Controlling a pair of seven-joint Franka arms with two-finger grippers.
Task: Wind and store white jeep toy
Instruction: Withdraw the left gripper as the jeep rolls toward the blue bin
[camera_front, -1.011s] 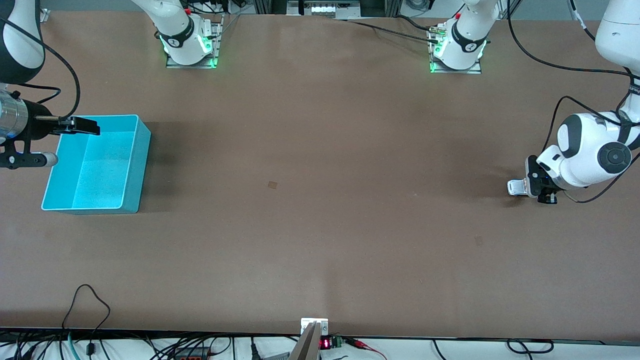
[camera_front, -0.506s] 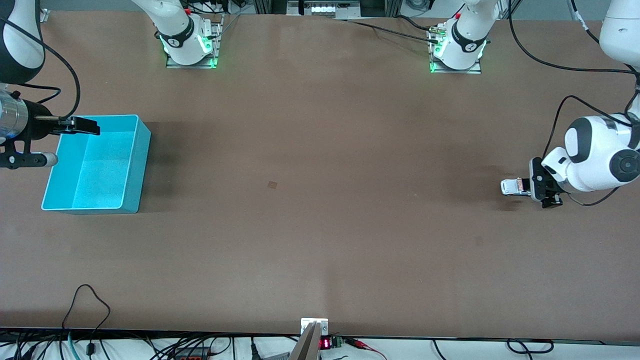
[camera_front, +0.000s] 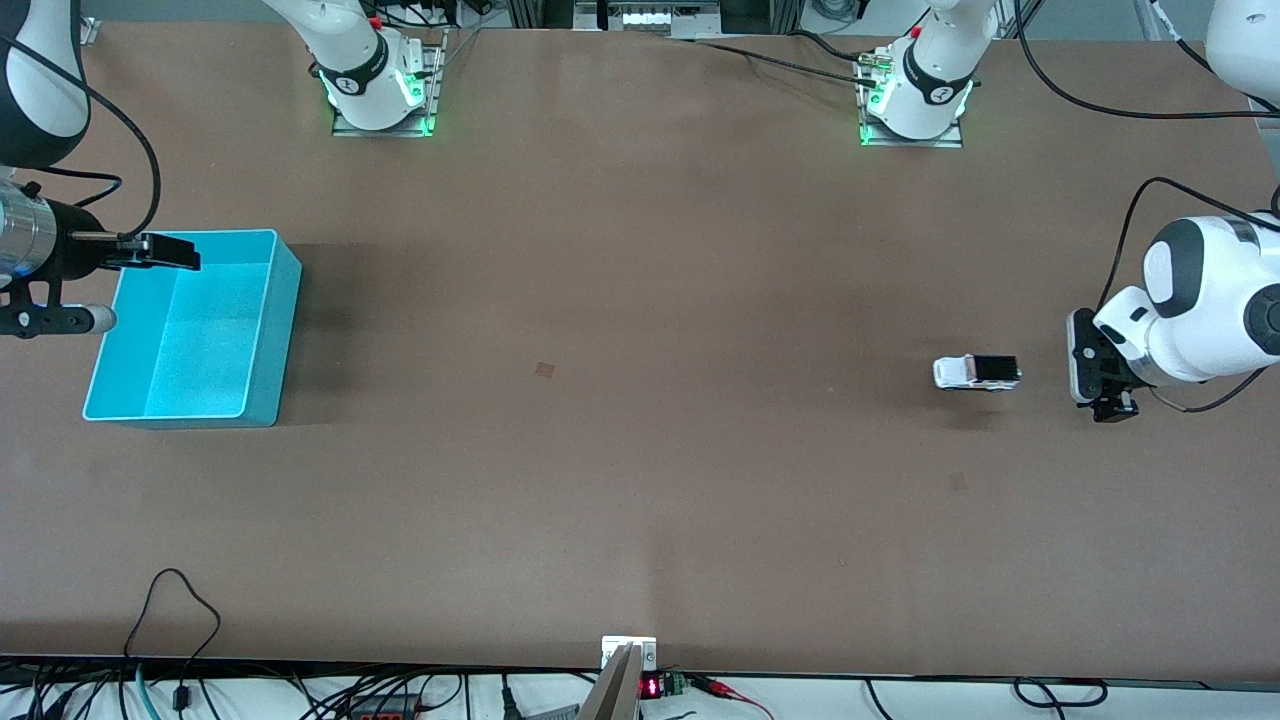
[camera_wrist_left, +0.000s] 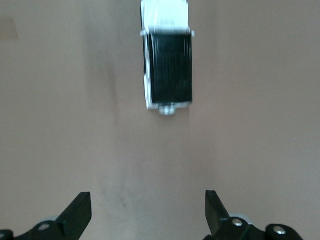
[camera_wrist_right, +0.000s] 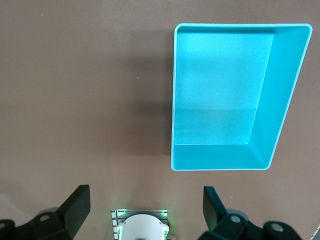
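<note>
I read the front view from the right arm's end of the worktop across to the left arm's end.

Right gripper: it hangs over the rim of the turquoise bin with its jaws released and nothing between them. I judge this arm to be waiting, stationed at the container so that it can receive or guide the toy.

Turquoise bin: open side up and empty, standing at the right arm's end; it is the likely store for the toy.

White jeep toy: on its wheels on the bare worktop toward the left arm's end, well apart from the bin, its white bonnet pointing toward the bin and its black rear roof panel toward the left gripper. The left wrist view shows it blurred lengthwise, which I take for rolling.

Left gripper: low over the worktop near the toy's tail, jaws released, gripping nothing. I judge the winding done and the storing not yet done.
</note>
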